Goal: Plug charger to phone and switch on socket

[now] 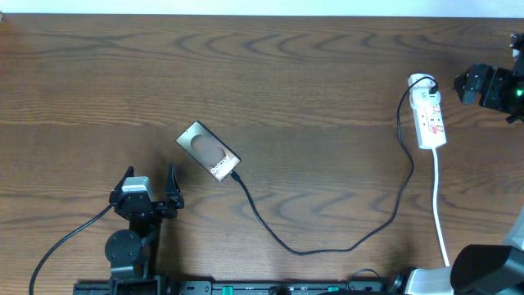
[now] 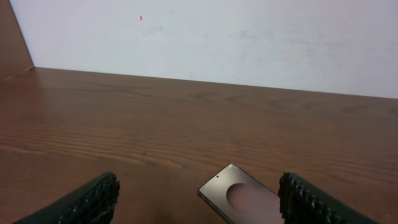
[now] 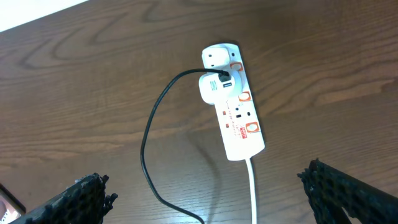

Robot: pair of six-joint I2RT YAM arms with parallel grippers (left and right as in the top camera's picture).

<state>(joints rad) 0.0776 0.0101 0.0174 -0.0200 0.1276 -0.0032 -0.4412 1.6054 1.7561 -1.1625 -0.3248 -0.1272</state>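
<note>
The flat, glossy brownish-grey phone [image 1: 209,152] lies back-up and askew left of the desk's [image 1: 311,74] middle. In the left wrist view the frame edge cuts it off and one finger [image 2: 314,202] hides part of it. The long thin black charger cable [image 3: 145,149] runs up to the phone's lower right end, but we cannot tell whether its tip is seated. Its other end enters a white adapter block [image 3: 214,88] on the white elongated power strip [image 3: 239,124] at the far right. We cannot make out how the strip's three red-marked switches are set. A thicker white cord [image 1: 440,205] trails from the strip toward the near edge. The left end effector [image 1: 150,172] hovers near the phone, spread wide and empty. The right end effector [image 3: 205,186] hangs over the strip, tilted down, also wide and empty. We count one phone, one cable, one strip and two arms.
</note>
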